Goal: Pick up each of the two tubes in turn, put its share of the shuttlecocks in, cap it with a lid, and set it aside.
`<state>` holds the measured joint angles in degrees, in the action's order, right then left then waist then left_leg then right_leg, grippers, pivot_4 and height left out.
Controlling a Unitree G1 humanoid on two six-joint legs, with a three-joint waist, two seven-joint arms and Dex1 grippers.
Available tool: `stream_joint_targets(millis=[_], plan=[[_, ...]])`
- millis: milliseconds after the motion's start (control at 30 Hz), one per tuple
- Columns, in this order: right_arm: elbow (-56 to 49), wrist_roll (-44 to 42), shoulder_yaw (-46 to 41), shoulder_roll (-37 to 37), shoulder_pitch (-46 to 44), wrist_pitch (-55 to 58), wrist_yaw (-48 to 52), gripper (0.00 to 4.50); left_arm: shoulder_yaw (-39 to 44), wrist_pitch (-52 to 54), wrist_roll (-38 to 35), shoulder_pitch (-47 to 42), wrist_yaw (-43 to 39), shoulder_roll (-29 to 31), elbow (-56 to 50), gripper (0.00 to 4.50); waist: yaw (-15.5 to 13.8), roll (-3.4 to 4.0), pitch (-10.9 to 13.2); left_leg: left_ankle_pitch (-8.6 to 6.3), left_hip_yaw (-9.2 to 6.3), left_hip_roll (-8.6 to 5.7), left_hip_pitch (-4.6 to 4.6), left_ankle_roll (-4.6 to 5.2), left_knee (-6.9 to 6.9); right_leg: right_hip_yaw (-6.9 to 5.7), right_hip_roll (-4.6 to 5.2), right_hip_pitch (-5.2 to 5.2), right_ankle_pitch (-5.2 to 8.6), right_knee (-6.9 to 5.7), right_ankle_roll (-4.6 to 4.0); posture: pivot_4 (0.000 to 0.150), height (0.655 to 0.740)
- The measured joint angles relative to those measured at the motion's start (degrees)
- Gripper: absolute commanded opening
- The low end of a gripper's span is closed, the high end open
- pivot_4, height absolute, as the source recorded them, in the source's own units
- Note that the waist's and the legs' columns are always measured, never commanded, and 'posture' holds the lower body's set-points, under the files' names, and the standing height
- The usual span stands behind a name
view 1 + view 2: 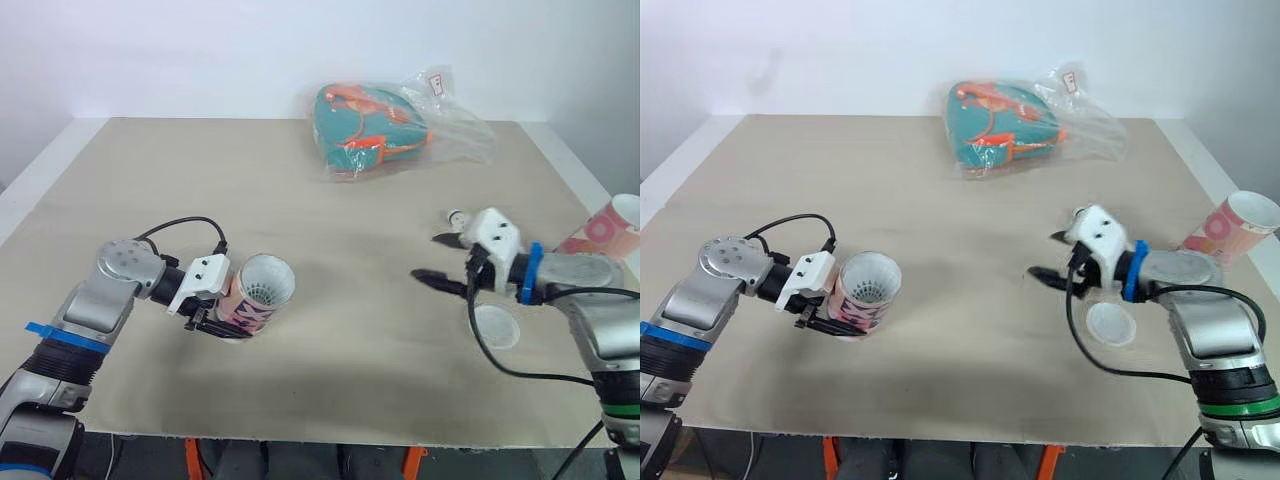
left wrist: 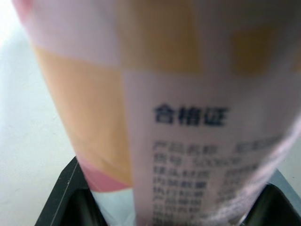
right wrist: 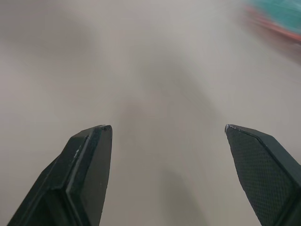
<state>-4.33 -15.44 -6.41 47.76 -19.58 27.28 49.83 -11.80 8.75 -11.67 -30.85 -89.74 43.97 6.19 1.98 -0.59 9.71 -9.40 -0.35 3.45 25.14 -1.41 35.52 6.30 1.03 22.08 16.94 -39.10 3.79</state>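
- A clear round lid lies flat toward the near right corner of the tabletop. It sits just below the right pincer, whose fingers stand wide apart and hold nothing.
- The left pincer is clamped on a pink tube toward the near left corner. The tube is tilted with its mouth facing right, and a white shuttlecock shows inside.
- The small white shuttlecock beside the right pincer looks due to go into the tube first. Then cap it: take the lid by its rim, hold the tube steady, and press the lid squarely onto the mouth.
- The second tube is cut off at the right edge.
- How many more sit deeper in the tube is hidden, and the small white shuttlecock beside the right pincer is hard to make out.
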Motion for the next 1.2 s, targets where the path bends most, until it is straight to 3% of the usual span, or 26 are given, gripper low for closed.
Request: stream_joint_targets(millis=[200,333,867,1000,1033,1067,1200], plan=[[10.38,3.35,0.78,-3.93,-0.8,-3.72,-4.38,4.13,-0.01,-0.14,0.12,-0.07,-0.1,-0.03,0.11,2.57,0.35,0.03,0.0,0.0,0.03,-0.01,-0.01,0.0,0.02,0.02,0.01,0.0,-0.02,0.0,0.02,0.15,0.74],[23.77,7.77,3.75,-6.33,-8.82,-9.13,-6.74,4.13,-0.12,-0.17,0.35,-0.44,-0.51,-0.11,0.62,2.57,0.67,0.06,0.0,0.01,0.03,-0.07,-0.06,0.01,0.03,0.05,0.03,-0.05,-0.04,0.0,0.07,0.15,0.74],[52.98,15.77,5.85,-10.55,-26.41,-22.39,-14.41,4.13,1.64,1.74,-0.24,2.68,1.62,0.46,-2.94,2.57,0.87,0.07,0.0,-0.03,0.02,-0.12,-0.09,0.05,-0.05,0.06,0.08,-0.1,0.01,0.05,0.02,0.15,0.74],[60.15,17.32,6.17,-12.52,-30.87,-23.16,-19.49,3.01,1.61,2.29,-0.26,2.71,1.82,0.46,-3.29,2.57,0.86,0.06,0.0,-0.03,0.03,-0.12,-0.1,0.05,-0.05,0.06,0.09,-0.12,0.01,0.05,0.03,0.15,0.74],[61.05,17.53,6.17,-12.69,-31.19,-23.44,-20.17,2.27,1.61,2.4,-0.28,2.73,1.87,0.46,-3.4,2.57,0.8,0.05,0.0,-0.03,0.02,-0.12,-0.1,0.05,-0.05,0.05,0.09,-0.13,0.01,0.06,0.03,0.15,0.74],[61.36,17.55,6.17,-12.73,-31.27,-23.54,-20.31,2.12,1.6,2.41,-0.3,2.74,1.9,0.46,-3.44,2.57,0.77,0.05,0.0,-0.03,0.01,-0.12,-0.09,0.05,-0.05,0.04,0.09,-0.14,0.02,0.06,0.03,0.15,0.74],[62.93,16.95,5.62,-12.91,-31.67,-24.44,-19.86,0.54,1.65,2.72,-0.32,2.92,2.04,0.58,-3.81,2.57,0.78,0.05,0.0,-0.03,0.01,-0.12,-0.09,0.05,-0.05,0.04,0.09,-0.14,0.02,0.06,0.03,0.15,0.74]])
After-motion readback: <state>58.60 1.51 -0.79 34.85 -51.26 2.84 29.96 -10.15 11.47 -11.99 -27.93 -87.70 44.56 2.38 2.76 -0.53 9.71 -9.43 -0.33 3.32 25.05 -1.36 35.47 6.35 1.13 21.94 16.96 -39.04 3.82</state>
